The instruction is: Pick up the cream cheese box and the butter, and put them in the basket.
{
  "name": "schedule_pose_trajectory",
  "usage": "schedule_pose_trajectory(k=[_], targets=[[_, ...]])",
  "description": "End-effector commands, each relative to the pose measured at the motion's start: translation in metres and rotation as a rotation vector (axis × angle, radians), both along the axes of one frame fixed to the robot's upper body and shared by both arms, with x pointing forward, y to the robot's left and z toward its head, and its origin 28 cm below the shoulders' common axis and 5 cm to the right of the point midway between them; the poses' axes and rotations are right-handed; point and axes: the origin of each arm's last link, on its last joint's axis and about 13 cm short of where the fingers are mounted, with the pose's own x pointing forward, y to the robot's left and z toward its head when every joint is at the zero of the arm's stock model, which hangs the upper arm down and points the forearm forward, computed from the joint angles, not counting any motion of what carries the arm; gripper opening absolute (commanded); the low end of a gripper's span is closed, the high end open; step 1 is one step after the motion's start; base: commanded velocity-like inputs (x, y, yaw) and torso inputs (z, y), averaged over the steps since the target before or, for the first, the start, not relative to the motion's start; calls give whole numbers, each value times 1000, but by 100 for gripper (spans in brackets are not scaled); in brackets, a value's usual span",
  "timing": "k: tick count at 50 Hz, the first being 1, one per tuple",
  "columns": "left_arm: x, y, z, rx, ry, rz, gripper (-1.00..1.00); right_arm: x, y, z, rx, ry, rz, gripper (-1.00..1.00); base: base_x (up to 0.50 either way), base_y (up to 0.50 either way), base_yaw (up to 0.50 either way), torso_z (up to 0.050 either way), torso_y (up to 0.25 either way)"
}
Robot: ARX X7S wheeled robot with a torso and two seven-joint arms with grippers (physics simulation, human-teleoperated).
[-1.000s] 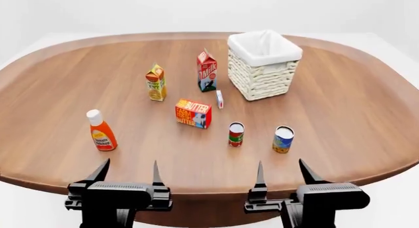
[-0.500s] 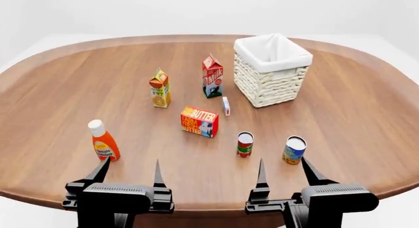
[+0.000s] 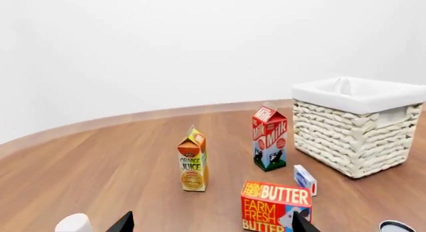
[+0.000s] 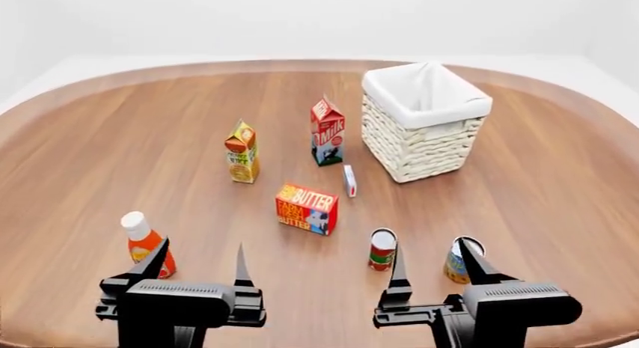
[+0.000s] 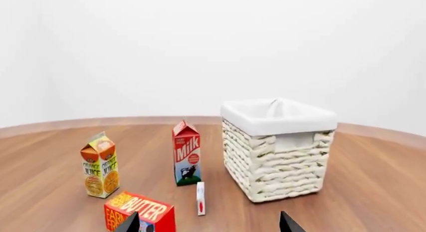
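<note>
both pincers, left gripper (image 4: 197, 267) and right gripper (image 4: 432, 266), are hanging wide and empty at the near edge. the butter (image 4: 307, 209) is sitting mid-table, the cream cheese box (image 4: 349, 180) just beyond, near the basket (image 4: 423, 120). nothing's being grasped yet; reaching forward comes next, i'd say.

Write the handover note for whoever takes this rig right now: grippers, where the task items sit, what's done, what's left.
Left gripper: open, empty, low at the near table edge.
Right gripper: open, empty, also at the near edge, close to two small cans.
Butter: on the table, mid-centre, ahead of the grippers, untouched.
Cream cheese box: standing on edge between the butter and the basket, apart from both.
Basket: far right of centre; nothing of its inside shows but liner.
Done: nothing picked yet.
Left: grasp the butter and the cream cheese box, drop each in the basket. The milk carton stands just beside the cream cheese box.
</note>
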Motion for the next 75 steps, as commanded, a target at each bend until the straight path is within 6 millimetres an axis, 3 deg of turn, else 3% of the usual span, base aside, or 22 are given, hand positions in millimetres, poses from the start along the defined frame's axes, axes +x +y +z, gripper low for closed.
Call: schedule_pose_trajectory(k=[1, 23, 55, 75], targets=[[1, 0, 0, 0, -1, -1, 100, 1, -1, 0, 5, -6, 2, 100, 500, 0, 0, 0, 0], [0, 0, 1, 0, -2, -1, 100, 0, 1, 0, 3, 1, -1, 100, 478, 0, 0, 0, 1], [0, 0, 0, -3, -2, -3, 100, -2, 0, 1, 22, -19, 17, 100, 18, 65, 0, 0, 0], [-1, 0, 1, -3, -2, -4, 100, -1, 1, 1, 15, -20, 10, 100, 486, 0, 0, 0, 1]])
